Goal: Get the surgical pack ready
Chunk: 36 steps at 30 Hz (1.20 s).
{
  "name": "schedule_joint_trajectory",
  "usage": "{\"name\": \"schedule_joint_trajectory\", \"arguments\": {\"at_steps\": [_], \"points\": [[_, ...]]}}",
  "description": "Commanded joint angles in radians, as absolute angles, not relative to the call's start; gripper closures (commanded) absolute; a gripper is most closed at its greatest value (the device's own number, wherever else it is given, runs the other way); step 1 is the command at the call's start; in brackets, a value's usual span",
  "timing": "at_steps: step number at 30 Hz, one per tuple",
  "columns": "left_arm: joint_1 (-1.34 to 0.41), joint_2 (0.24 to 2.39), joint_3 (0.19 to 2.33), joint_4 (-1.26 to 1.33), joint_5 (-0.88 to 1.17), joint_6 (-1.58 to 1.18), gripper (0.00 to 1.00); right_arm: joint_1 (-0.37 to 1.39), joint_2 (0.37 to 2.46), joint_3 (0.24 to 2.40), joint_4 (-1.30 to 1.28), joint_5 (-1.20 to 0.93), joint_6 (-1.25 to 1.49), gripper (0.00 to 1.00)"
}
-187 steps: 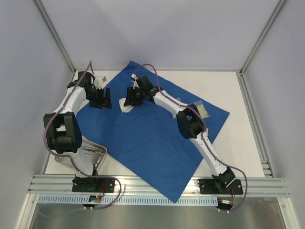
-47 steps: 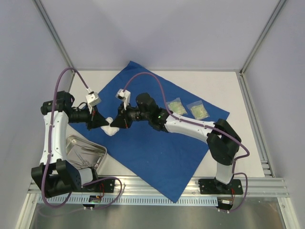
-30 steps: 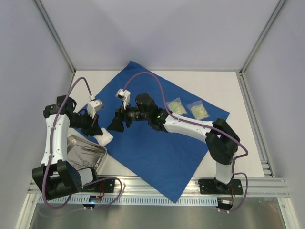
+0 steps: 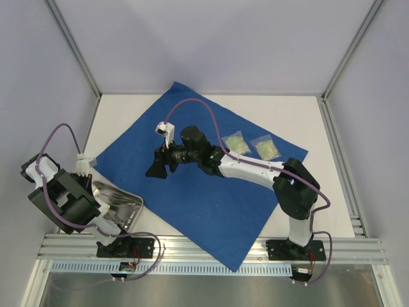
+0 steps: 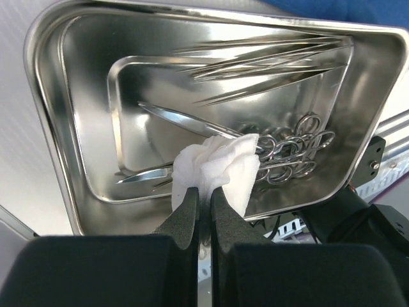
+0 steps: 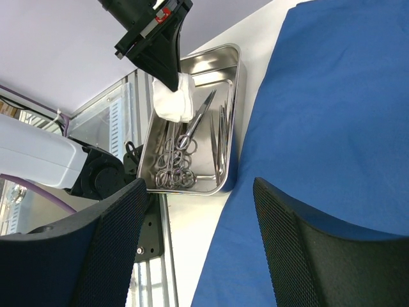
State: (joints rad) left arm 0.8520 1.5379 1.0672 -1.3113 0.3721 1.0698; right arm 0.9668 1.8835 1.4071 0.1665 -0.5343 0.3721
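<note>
**Top view.** The flat white table (image 4: 307, 121) stands between pale grey walls (image 4: 211, 38) with aluminium posts (image 4: 73, 51) in the corners. The large royal-blue fabric drape (image 4: 211, 192) lies spread flat over the middle of the table. It is turned like a diamond, and one corner reaches over the near edge at 6 o'clock. At 2 o'clock on the drape, two small clear plastic packets (image 4: 235, 142) lie side by side. The shiny rectangular steel tray (image 4: 135, 204) sits at 8 o'clock on the bare table, just beside the left edge of the drape, and the left arm covers part of it. The right gripper (image 4: 156, 167) hangs over the drape, left of its centre.

**Left wrist view.** The left gripper (image 5: 203, 192) is pressed closed on a crumpled white gauze wad (image 5: 220, 163) above the tray. Inside the tray, steel scissors with ring handles (image 5: 291, 150) lie at 4 o'clock and thin pointed steel tweezers (image 5: 268, 54) at 1 o'clock. I cannot tell if the gauze touches the instruments.

**Right wrist view.** The right gripper's black fingers (image 6: 105, 256) stand wide apart with nothing between them. The drape fills the right side. The tray is at 10 o'clock, and the left gripper holds the gauze over its far end.
</note>
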Motion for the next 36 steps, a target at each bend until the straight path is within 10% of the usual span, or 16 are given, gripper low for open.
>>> {"name": "schedule_joint_trajectory", "arguments": {"at_steps": [1,10,26,36], "points": [[0.903,1.574,1.077,-1.279,0.365,1.111,1.0,0.963,1.882,1.417,0.178,-0.545,0.364,0.3],[0.93,1.621,1.031,-1.159,0.384,1.085,0.99,0.963,1.876,1.414,0.175,-0.549,0.362,0.3],[0.93,1.445,0.93,-1.052,0.336,1.132,0.47,0.963,1.875,1.408,0.172,-0.56,0.367,0.3],[0.93,1.385,0.986,-1.126,0.33,1.14,0.44,0.963,1.868,1.408,0.166,-0.572,0.374,0.3]]}}
